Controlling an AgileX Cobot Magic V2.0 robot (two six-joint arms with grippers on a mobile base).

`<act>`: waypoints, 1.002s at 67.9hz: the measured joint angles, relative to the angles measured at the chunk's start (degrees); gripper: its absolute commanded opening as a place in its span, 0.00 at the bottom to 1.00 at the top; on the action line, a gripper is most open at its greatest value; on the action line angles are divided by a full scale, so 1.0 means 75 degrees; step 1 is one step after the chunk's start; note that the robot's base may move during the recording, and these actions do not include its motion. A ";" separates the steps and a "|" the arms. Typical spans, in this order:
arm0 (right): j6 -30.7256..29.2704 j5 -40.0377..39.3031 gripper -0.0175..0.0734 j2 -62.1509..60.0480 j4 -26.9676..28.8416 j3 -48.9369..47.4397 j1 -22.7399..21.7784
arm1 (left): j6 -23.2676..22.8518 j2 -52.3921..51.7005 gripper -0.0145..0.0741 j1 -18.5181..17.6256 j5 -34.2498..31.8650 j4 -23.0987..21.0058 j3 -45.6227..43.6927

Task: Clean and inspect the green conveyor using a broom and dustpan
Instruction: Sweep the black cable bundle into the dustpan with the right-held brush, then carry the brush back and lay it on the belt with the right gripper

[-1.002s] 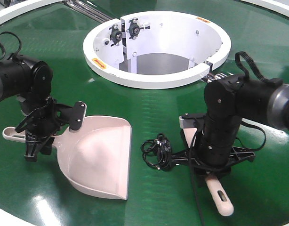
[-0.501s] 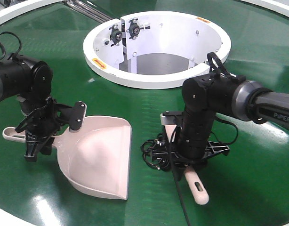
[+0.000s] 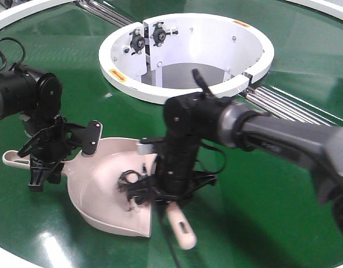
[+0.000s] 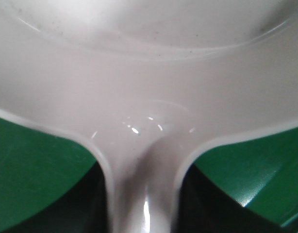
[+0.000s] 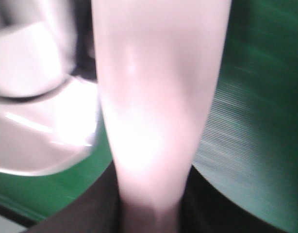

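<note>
glossy green conveyor is filling the scene, its white ring opening sitting behind and metal rollers showing at the right. the dustpan is lying flat on the belt, the left claw clenching its handle. the right claw is grasping the broom at the pan's mouth, where a black cable tangle is resting.

Light from above leaves pale glare patches on the glossy dark-green conveyor belt (strongest near the lower left rim). Through its large white circular ring, a flat grey surface shows.
</note>
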 measured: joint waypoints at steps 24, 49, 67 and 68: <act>-0.0326 -0.0037 0.19 0.0489 0.0588 -0.1175 0.0565 | 0.0000 0.0000 0.15 0.0000 0.0000 0.0000 0.0000; -0.0245 -0.0015 0.19 -0.0573 -0.0660 -0.0495 -0.0245 | 0.0000 0.0000 0.15 0.0000 -0.0007 0.0000 0.0000; -0.0351 -0.0008 0.19 -0.2247 -0.1663 0.1217 -0.1525 | 0.0000 0.0000 0.16 0.0000 -0.0007 0.0000 0.0000; -0.0380 -0.0008 0.19 -0.2354 -0.1670 0.1336 -0.1629 | 0.0000 0.0000 0.16 0.0000 -0.0007 0.0000 0.0000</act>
